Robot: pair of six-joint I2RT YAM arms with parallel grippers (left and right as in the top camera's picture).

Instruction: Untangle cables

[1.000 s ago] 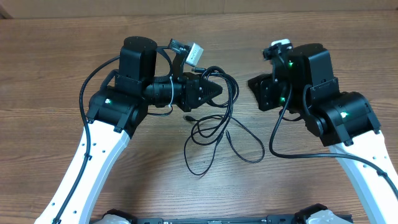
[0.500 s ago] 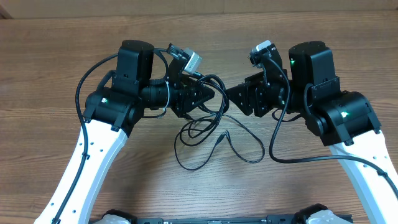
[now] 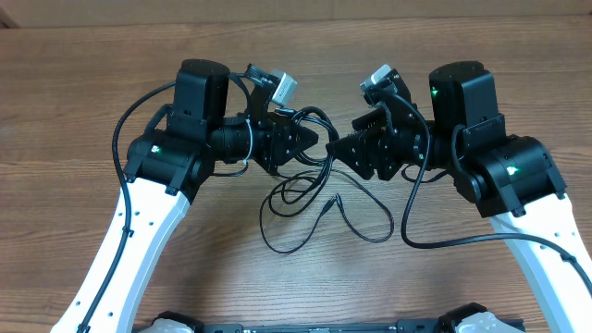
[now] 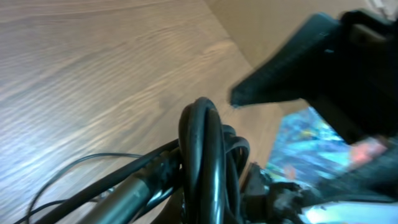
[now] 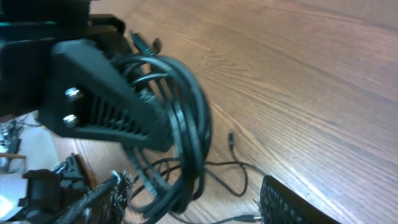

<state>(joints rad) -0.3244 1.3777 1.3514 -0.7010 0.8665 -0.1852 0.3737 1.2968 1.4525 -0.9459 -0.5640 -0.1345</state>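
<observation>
Nearest, loose loops of the cables (image 3: 296, 188) trail on the wooden table (image 3: 74, 74). Above them the left gripper (image 3: 314, 139) is clamped on the bunch, strands draped over its fingers. The right gripper (image 3: 342, 141) is just beside, jaws parted, holding nothing
</observation>
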